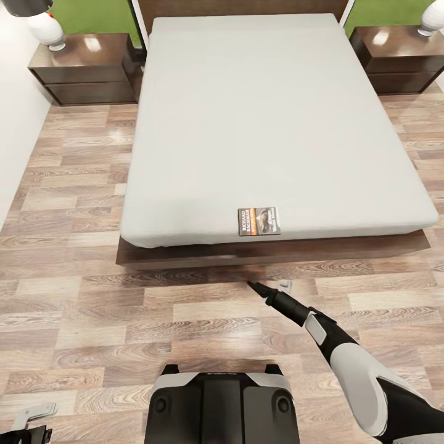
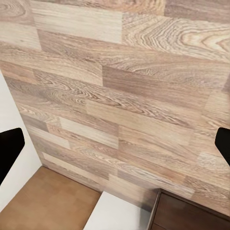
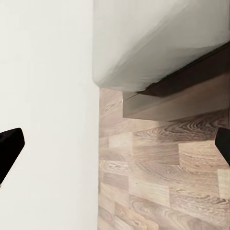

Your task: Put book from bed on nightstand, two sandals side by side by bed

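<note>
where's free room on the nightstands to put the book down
Both glossy dark brown wooden nightstands carry a white lamp at the back. The left one has bare top in front of its lamp; the right one has bare top beside its lamp. The small dark paperback lies near the pale mattress's foot edge.

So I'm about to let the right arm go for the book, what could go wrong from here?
The book lies flat near the mattress's foot edge; a low approach by the right gripper might hit the bed frame first. Thin and flat, it may slide rather than lift. Either nightstand sits up by the headboard, so carrying it there means driving round the bed.
</note>
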Controlling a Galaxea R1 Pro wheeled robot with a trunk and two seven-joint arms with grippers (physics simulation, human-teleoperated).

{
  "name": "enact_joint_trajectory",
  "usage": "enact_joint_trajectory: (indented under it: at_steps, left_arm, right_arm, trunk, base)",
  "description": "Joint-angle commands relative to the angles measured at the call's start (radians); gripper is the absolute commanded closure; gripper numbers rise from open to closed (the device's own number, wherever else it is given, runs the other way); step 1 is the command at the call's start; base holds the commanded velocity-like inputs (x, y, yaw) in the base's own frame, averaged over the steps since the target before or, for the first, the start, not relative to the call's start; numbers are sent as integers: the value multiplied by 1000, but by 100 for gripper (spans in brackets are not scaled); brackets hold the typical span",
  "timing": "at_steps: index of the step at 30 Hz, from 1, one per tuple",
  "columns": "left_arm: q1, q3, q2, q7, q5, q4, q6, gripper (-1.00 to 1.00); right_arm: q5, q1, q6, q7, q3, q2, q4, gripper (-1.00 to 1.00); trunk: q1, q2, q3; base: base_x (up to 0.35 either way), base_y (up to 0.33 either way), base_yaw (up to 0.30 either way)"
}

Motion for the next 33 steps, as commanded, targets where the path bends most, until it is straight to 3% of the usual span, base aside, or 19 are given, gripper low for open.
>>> enact_joint_trajectory:
  at_steps: [1, 17, 33]
  left_arm:
    - [-1, 8, 0, -8, -9, -2, 4, -100]
    - [-1, 8, 0, -10, -9, -2, 9, -100]
    - [-1, 8, 0, -10, -9, -2, 12, -100]
  right_arm:
    - [-6, 0, 7, 3, -7, -1, 1, -100]
    - [-7, 0, 0, 6, -31, 9, 0, -100]
    - [-6, 0, -106, 3, -54, 26, 14, -100]
  trunk:
    - [1, -1, -1]
    - [1, -1, -1]
    - [1, -1, -1]
  base:
    - [0, 0, 0]
    - [0, 0, 0]
    - [0, 0, 0]
